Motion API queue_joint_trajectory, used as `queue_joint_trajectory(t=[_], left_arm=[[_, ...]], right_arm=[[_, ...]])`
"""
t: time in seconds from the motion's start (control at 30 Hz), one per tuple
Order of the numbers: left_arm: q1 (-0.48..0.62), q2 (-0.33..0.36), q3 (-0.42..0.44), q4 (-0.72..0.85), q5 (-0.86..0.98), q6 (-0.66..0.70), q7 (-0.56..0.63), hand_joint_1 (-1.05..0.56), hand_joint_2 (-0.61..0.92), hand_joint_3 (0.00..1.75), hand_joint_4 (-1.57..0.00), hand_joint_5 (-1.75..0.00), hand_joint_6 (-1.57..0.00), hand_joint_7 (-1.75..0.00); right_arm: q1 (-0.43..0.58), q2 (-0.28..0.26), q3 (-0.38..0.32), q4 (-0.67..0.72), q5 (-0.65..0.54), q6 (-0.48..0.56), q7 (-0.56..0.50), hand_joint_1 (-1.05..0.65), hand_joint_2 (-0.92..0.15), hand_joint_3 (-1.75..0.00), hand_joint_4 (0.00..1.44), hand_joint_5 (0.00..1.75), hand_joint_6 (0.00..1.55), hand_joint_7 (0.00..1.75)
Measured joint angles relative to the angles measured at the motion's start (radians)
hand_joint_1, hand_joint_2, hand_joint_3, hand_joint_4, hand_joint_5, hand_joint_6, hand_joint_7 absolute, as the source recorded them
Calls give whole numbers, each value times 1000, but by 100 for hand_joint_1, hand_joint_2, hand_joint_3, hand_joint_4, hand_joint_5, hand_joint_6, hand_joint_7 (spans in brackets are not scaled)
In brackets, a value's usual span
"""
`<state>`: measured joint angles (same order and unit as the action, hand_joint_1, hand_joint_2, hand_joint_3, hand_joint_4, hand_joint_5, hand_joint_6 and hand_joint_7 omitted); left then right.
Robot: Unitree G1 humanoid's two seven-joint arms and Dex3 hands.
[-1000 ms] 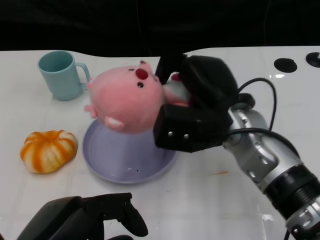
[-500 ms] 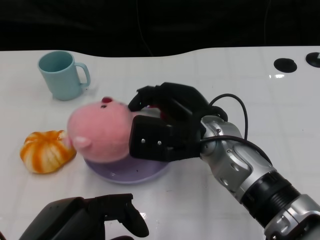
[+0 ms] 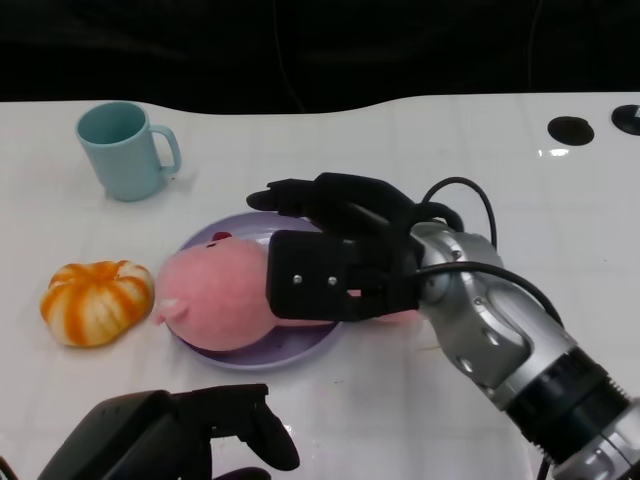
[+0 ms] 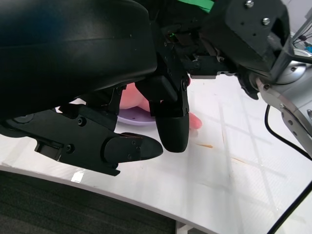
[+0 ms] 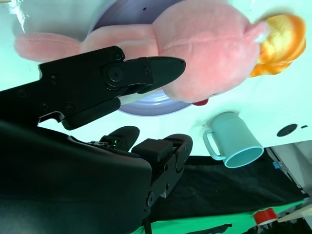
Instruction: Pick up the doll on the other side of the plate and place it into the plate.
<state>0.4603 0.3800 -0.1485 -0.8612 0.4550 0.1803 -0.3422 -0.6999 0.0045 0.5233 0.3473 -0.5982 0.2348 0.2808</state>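
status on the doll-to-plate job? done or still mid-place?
Mostly done: the pink doll lies on the purple plate, its head reaching past the rim toward the orange pumpkin toy. In hand: the right hand is over the doll's body, fingers spread; the right wrist view shows one finger against its side, so release is unclear. Left: pull the hand clear. The left hand holds nothing.

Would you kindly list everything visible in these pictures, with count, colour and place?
doll: one, pink plush, lying on the plate.
plate: one, lilac, mid-table in front of the robot.
mug: one, pale teal, upright, on the far left of the table.
pumpkin toy: one, orange and white, left of the plate.
table: one, white, with dark round holes at the far right.
right hand: one, black, fingers spread around the doll's right end over the plate.
left hand: one, black, low at near left, holding nothing.
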Motion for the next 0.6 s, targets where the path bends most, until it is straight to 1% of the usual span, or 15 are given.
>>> queue_joint_trajectory(t=[0.1,0.13,0.17,0.27,0.33,0.37,0.47,0.53,0.6], left_arm=[[-5,-2,-6,4,0,0,0,-22,90,43,-62,-171,-70,-94],[-8,-2,-9,6,0,0,0,-22,90,44,-61,-171,-70,-94],[-12,-3,-12,8,1,0,0,-22,90,44,-61,-171,-70,-94],[-16,-4,-21,14,3,0,0,-23,91,44,-60,-171,-69,-94],[-21,-4,-24,16,5,0,0,-23,91,44,-60,-171,-69,-94],[-24,-4,-26,18,6,0,0,-23,90,44,-60,-171,-69,-94],[-29,-4,-29,23,8,0,0,-23,90,44,-61,-171,-69,-94],[-32,-4,-30,29,8,0,0,-23,90,44,-61,-171,-69,-94],[-34,-3,-33,33,8,-2,0,-24,90,44,-61,-172,-69,-94]], right_arm=[[18,-36,-10,-101,7,22,50,-66,-92,-24,19,40,39,2],[27,-48,-21,-135,22,24,68,-64,-92,-24,23,43,41,3],[38,-60,-40,-166,46,20,86,-62,-92,-23,27,47,44,4],[80,-97,-100,-244,144,-8,141,-55,-92,-21,33,68,53,8],[115,-122,-140,-299,206,-8,182,-51,-92,-20,38,73,57,9],[134,-134,-163,-329,237,-7,199,-47,-92,-18,43,77,62,12],[198,-169,-227,-423,327,-21,231,-42,-92,-17,57,88,72,17],[241,-190,-258,-471,370,-27,241,-40,-92,-18,61,95,77,20],[286,-211,-285,-529,405,-7,250,-37,-92,-18,66,102,81,21]])
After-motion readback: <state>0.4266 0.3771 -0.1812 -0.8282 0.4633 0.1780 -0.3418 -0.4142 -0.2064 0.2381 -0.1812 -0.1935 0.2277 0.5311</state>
